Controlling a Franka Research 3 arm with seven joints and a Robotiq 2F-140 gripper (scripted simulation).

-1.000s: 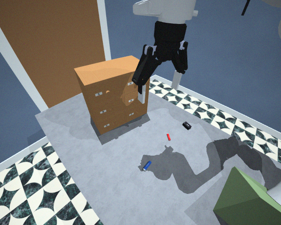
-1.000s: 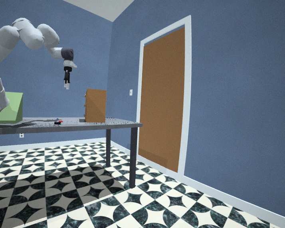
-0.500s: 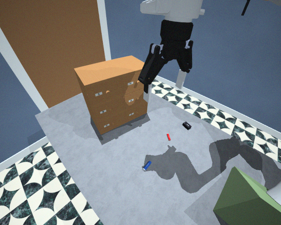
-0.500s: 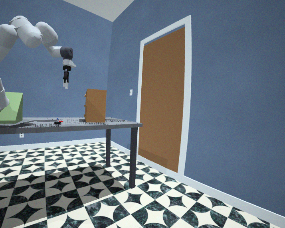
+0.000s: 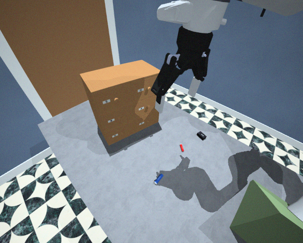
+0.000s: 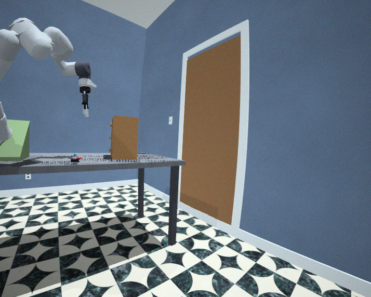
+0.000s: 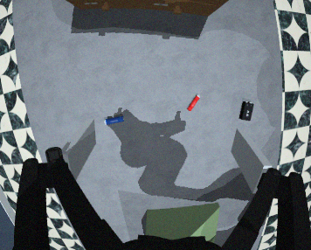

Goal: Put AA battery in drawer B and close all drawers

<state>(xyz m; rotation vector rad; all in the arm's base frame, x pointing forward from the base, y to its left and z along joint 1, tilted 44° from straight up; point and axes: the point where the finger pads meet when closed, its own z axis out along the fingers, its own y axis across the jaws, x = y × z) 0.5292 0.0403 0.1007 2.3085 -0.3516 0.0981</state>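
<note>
A blue battery (image 5: 158,179) (image 6: 75,154) (image 7: 114,120) lies on the table; it is thicker than the red battery (image 5: 181,148) (image 6: 79,158) (image 7: 193,102), so it looks like the AA. The small chest (image 5: 119,73) (image 6: 125,139) (image 7: 141,3) stands upright with two columns of drawers. All drawers look pushed in. Their labels are too small to read surely, so I cannot tell which is B; my finger hides part of the right edge in the top view. My gripper (image 5: 176,102) (image 6: 85,114) (image 7: 165,136) is open and empty, high above the table in front of the chest.
A black block-shaped battery (image 5: 201,135) (image 6: 75,160) (image 7: 246,111) lies beyond the red one, on the side away from the blue one. A green angular block (image 5: 255,215) (image 6: 15,139) (image 7: 181,223) stands near the arm's base. A wall and a door are behind the chest.
</note>
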